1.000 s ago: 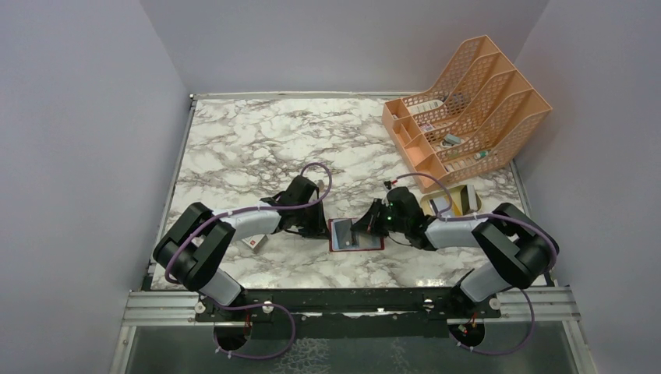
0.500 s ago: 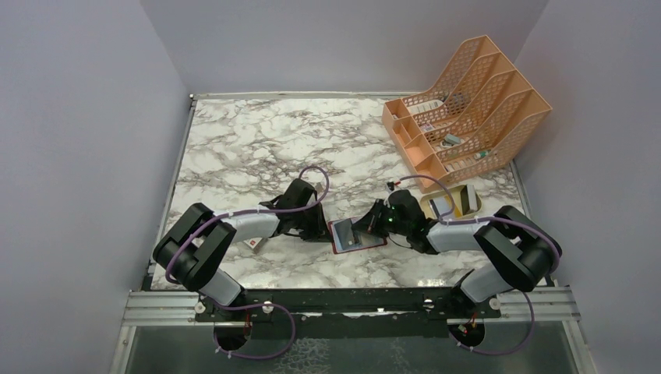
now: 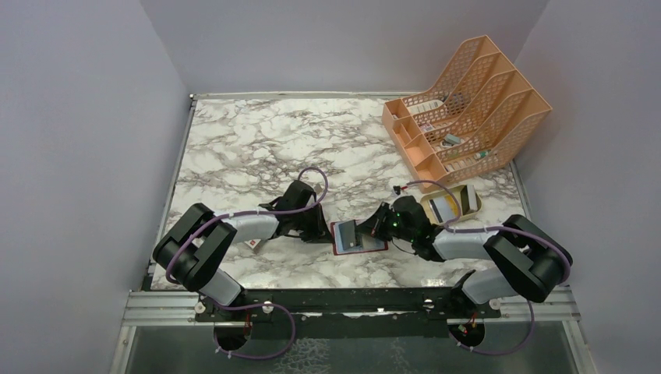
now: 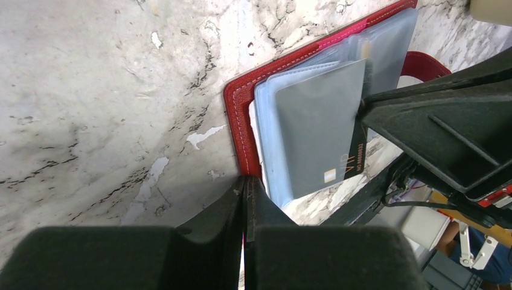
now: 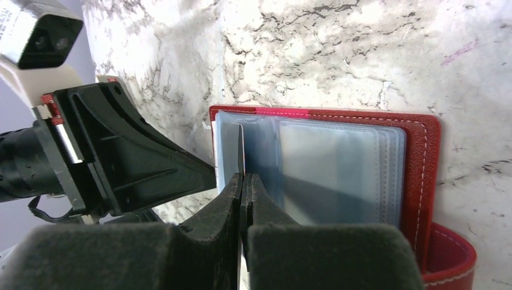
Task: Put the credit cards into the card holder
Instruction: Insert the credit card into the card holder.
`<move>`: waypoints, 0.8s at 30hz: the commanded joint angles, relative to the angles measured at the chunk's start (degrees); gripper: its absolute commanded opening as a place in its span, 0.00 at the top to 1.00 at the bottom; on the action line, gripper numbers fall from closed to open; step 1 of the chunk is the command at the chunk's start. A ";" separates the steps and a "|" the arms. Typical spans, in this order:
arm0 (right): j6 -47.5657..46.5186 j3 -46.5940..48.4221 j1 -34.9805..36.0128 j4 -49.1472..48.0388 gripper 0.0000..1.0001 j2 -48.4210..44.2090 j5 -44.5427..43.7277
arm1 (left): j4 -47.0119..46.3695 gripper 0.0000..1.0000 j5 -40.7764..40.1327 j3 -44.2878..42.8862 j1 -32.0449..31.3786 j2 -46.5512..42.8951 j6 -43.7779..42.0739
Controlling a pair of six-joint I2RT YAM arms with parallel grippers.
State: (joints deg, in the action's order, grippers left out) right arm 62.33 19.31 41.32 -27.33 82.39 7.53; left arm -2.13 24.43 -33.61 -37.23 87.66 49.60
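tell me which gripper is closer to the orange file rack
Right. The right gripper, holding a card at the wallet's right side, is nearer the rack. The left gripper pinches the wallet's left edge, farther away.

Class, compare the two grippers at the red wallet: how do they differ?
The left gripper pinches the red edge of the wallet; the right gripper pinches a dark card. The left gripper reaches in from the wallet's left side, the right gripper from its right. Both are shut.
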 commanded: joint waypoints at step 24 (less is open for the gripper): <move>1.26 0.27 2.78 4.55 0.75 -4.32 -6.21 | -5.64 0.95 2.75 3.45 -0.38 -1.55 4.45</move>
State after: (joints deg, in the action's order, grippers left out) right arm 64.90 17.54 43.68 -28.05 81.49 4.25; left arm -6.15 25.98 -30.92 -37.26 87.26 53.47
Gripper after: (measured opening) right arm 0.171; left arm 0.050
